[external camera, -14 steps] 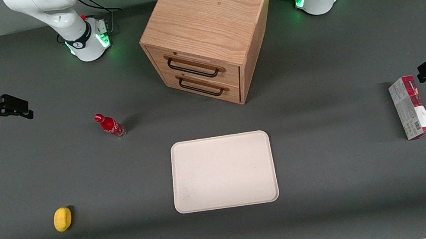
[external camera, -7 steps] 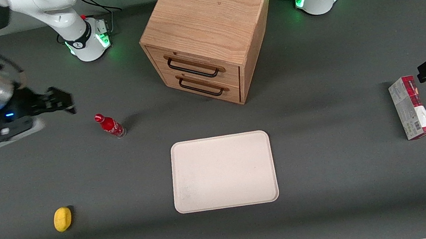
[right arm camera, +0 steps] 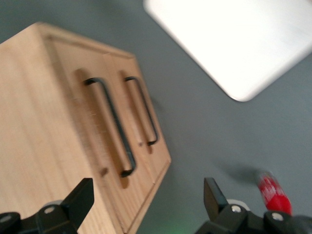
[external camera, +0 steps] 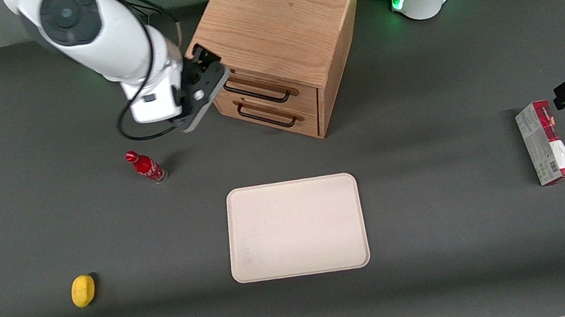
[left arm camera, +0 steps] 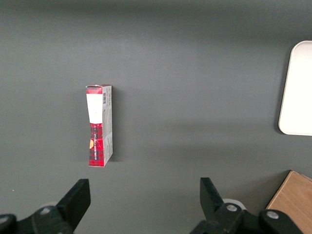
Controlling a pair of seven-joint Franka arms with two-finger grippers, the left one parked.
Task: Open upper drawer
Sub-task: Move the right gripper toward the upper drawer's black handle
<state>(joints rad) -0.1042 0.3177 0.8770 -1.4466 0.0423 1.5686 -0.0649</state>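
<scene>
Upper drawer (external camera: pixel 263 87) seen shut; gripper (external camera: pixel 208 67) held just off the handle's (right arm camera: pixel 110 126) working-arm end, jaws spread wide, nothing held.

The cabinet (external camera: pixel 280 13) is light oak with fine brown grain; its upper drawer (external camera: pixel 263 83) matches it and carries a thin black handle (external camera: pixel 254 91). The gripper (external camera: pixel 209 70), at the cabinet's 9 o'clock corner, is black on a white arm. The tray (external camera: pixel 295 228) is cream, the bottle (external camera: pixel 146 167) red, the lemon (external camera: pixel 83 290) yellow, the box (external camera: pixel 545 142) red and white, the table (external camera: pixel 453 268) dark grey.
</scene>
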